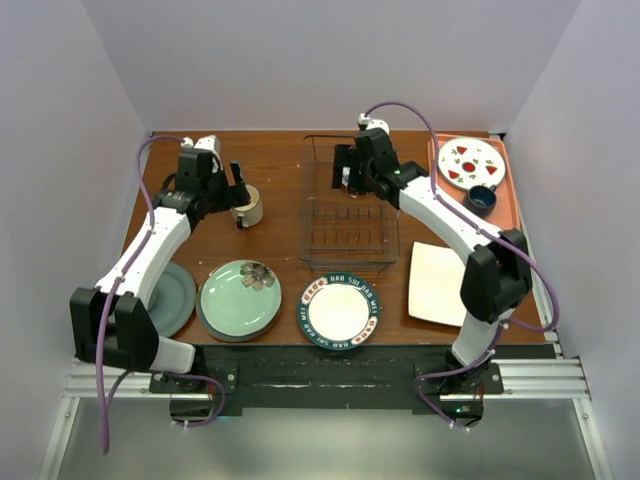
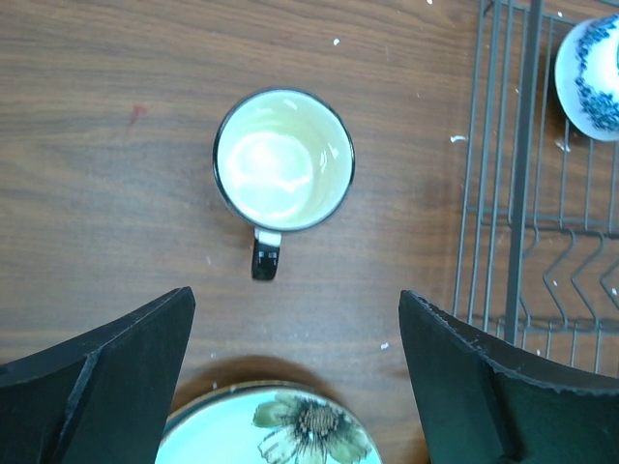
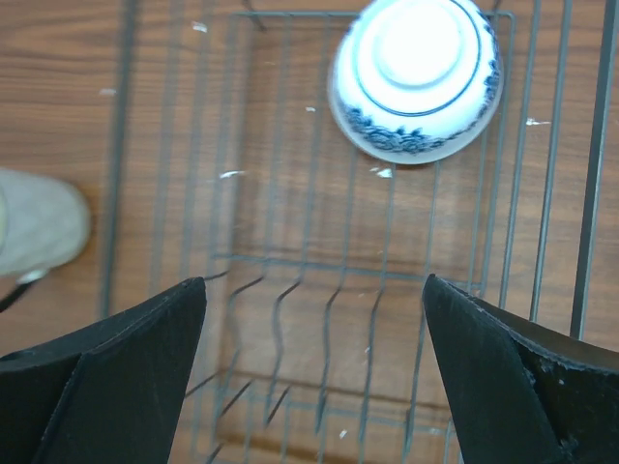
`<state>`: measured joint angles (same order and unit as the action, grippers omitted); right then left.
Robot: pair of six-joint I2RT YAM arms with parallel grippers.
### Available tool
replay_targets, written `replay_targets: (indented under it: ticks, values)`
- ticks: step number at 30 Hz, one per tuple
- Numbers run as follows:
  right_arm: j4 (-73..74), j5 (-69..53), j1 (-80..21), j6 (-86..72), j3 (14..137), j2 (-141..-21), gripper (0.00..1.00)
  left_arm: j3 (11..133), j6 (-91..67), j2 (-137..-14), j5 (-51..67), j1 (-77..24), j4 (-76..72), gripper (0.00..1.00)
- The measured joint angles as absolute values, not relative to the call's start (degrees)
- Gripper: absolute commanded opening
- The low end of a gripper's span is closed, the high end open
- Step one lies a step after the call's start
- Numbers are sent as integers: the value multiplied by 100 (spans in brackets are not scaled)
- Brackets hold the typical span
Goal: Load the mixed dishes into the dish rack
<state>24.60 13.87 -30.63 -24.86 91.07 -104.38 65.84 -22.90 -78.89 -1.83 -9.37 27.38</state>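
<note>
A: What lies nearest the arm bases?

B: A row of plates on the table [image 1: 270,160]. From the left there is a greyish plate [image 1: 175,295], half under the left arm. Next is the pale green flower plate [image 1: 240,297], lying on a teal-blue plate [image 1: 212,328] that shows only its rim. After that come the white plate with dark patterned rim [image 1: 340,311] and the white square plate [image 1: 435,283], which is beside the right arm.

A: And behind that row?

B: The dish rack [image 1: 345,240] stands mid-table. Just left of it the cream mug [image 2: 283,159] stands upright on the wood. Its handle points back toward the left gripper [image 2: 295,309], whose fingers are spread wide. The mug sits beyond the fingertips, clear of both, and they hold nothing.

A: The other arm?

B: The right gripper [image 3: 314,285] hangs over the far half of the rack, jaws wide apart and empty. Past its fingertips the small blue-white patterned bowl [image 3: 416,77] sits bottom-up on the rack's wire floor, close to the far end.

A: And farthest back?

B: An orange tray [image 1: 507,185] in the far right corner carries a white plate with red marks [image 1: 470,163] and a dark blue cup [image 1: 482,199]
</note>
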Motion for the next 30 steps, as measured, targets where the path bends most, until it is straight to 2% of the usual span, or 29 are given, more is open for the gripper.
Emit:
replay_targets:
  ticks: [8, 17, 22, 25, 28, 30]
  values:
    - [2377, 668, -3063, -2753, 8051, -9397, 98, 6761, -2290, -8617, -242, -816, 2711, 86]
    - [2314, -224, -3063, -2941, 7819, -8744, 99, 7116, -2298, -9478, -329, -624, 2707, 75]
    - [2217, -681, -3063, -3009, 7581, -8499, 98, 7288, -2335, -9896, -257, -486, 2679, 72]
    - [2189, -913, -3070, -3111, 7435, -8458, 99, 7358, -2349, -10084, -187, -412, 2663, 67]
    - [2178, -1103, -3070, -3197, 7373, -8464, 98, 7526, -2364, -10304, -152, -386, 2657, 57]
    - [2158, -1223, -3070, -3245, 7343, -8464, 98, 7636, -2397, -10433, -121, -386, 2641, 45]
